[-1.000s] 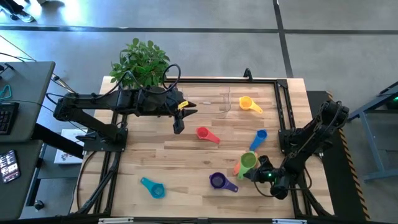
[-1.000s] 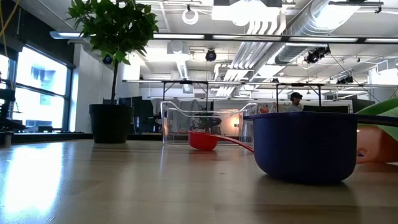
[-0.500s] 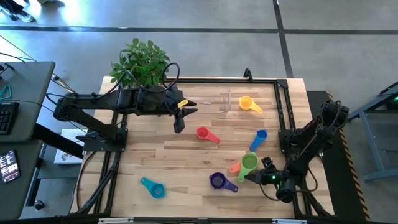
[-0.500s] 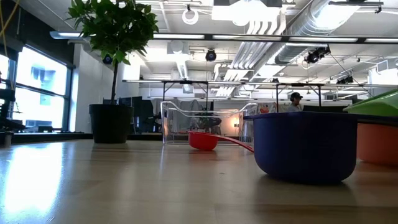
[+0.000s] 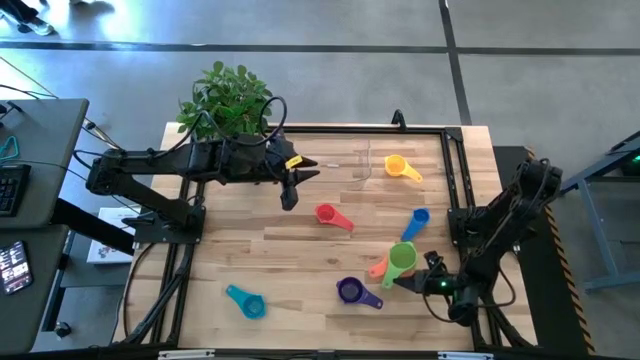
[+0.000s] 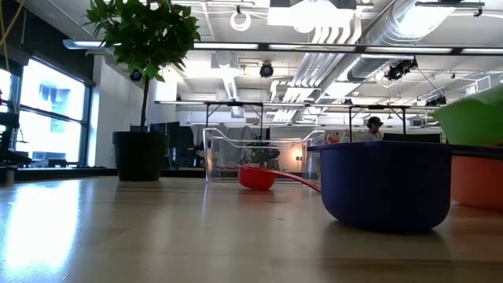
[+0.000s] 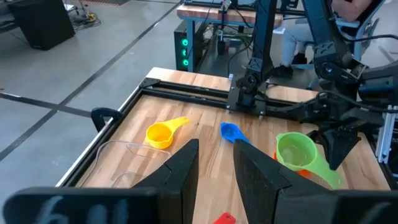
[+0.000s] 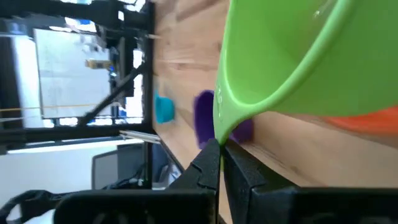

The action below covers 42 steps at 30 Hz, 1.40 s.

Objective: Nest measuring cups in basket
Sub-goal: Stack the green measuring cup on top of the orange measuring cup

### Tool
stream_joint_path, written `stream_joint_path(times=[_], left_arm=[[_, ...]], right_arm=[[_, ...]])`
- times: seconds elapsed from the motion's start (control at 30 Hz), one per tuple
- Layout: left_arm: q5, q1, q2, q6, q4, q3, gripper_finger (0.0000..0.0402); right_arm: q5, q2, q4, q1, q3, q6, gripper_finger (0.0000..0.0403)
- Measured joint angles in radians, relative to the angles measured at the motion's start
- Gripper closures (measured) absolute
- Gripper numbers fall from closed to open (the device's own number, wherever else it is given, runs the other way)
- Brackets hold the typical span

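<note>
**Green scoop pinched by the right arm, six more still loose on the table**

Closest to the near edge of the wooden table [image 5: 300, 250] there's a teal plastic measuring cup [image 5: 245, 301] lying by itself toward the near left corner, and a purple plastic measuring cup [image 5: 351, 291] sitting near the middle of that edge. Over by the near right corner the right gripper [image 5: 425, 281] has its two fingers squeezed together on the handle of the bright green plastic measuring cup [image 5: 402, 257]. In the right wrist view the green bowl sits tipped, just above the orange plastic measuring cup [image 5: 379, 269], which rests on the wood right under it.

A bit farther in, the small blue plastic measuring cup [image 5: 418, 219] lies near the right edge, and the red plastic measuring cup [image 5: 329, 215] sits about mid-table.

Toward the far edge, the left gripper [image 5: 289, 190] hangs over the wood just inside the left half, fingers parted a little with nothing between them. The clear see-through rectangular basket [image 5: 345, 161] stands by the far edge, holding no cups, and the yellow plastic measuring cup [image 5: 398, 167] lies just beside it on the right. The leafy potted plant [image 5: 228, 103] stands at the far left corner.
</note>
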Motion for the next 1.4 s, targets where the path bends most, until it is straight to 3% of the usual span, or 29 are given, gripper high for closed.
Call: stream_joint_path(times=[0.33, 0.67, 1.07, 1.4], left_arm=[[0.0, 0.0, 0.0, 0.035, -0.001, 0.0, 0.0312], [0.082, 0.0, 0.079, 0.027, -0.002, 0.0, 0.0312], [0.092, -0.003, 0.244, -0.036, 0.006, 0.0, 0.0312], [0.193, -0.013, 0.403, -0.116, 0.109, 0.0, 0.0312]], right_arm=[[0.062, -0.043, -0.12, 0.0, 0.085, -0.027, 0.0403], [0.269, -0.12, -0.348, -0.016, 0.184, -0.054, 0.0403], [0.276, -0.29, -0.779, -0.136, 0.365, -0.223, 0.0403], [0.254, -0.394, -0.987, -0.232, 0.491, -0.401, 0.0403]])
